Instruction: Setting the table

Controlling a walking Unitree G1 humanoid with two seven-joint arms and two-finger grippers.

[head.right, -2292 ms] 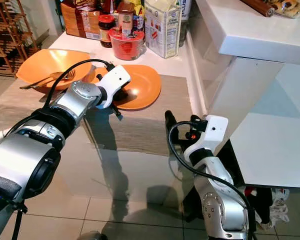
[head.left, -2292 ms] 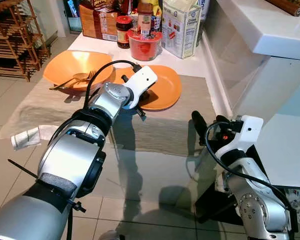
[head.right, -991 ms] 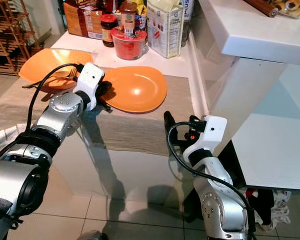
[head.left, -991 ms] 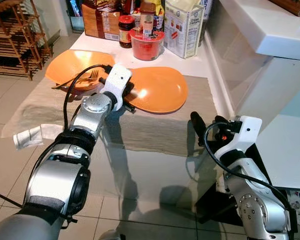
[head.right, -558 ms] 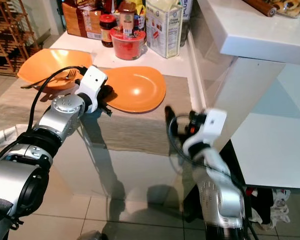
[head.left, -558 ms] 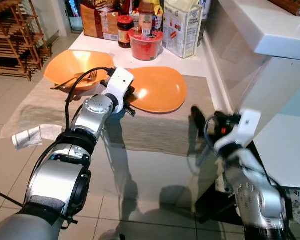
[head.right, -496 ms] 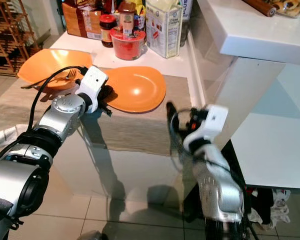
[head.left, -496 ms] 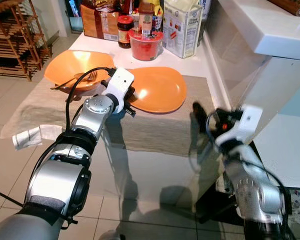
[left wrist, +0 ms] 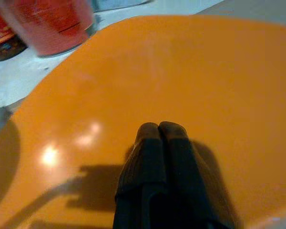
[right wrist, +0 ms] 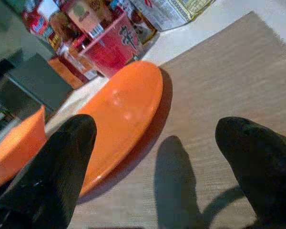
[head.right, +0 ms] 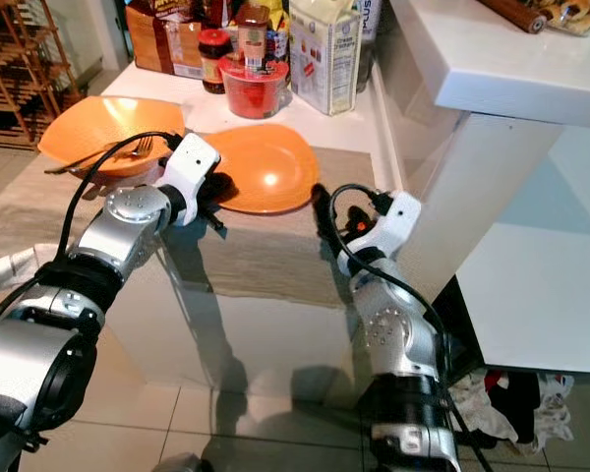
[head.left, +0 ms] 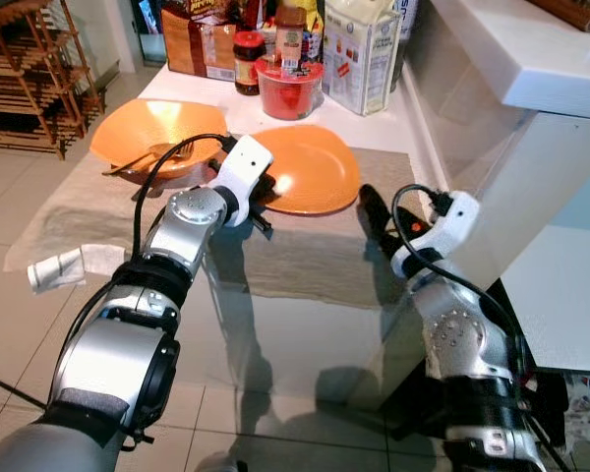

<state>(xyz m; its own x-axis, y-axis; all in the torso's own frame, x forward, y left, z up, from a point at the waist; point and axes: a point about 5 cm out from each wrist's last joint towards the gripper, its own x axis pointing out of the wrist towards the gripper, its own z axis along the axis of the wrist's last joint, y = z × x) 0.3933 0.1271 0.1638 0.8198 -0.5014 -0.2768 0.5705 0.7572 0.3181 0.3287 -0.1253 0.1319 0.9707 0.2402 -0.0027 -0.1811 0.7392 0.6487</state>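
The orange plate (head.left: 310, 167) is lying on the beige runner (head.left: 305, 251) at the front of the desk (head.left: 275, 324), beside the orange bowl (head.left: 152, 133); the left pincer (left wrist: 159, 131) is resting on the plate's near left rim, fingers pressed together over its surface; the right pincer (right wrist: 157, 143) is hovering spread just right of the plate, facing it, so the left arm is nearer.

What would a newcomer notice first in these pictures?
Two bright orange dishes on the table: the orange plate on the beige table runner, and the orange bowl with cutlery at its left. The left gripper, fingers shut, rests on the plate, while the open right gripper hovers beside it.
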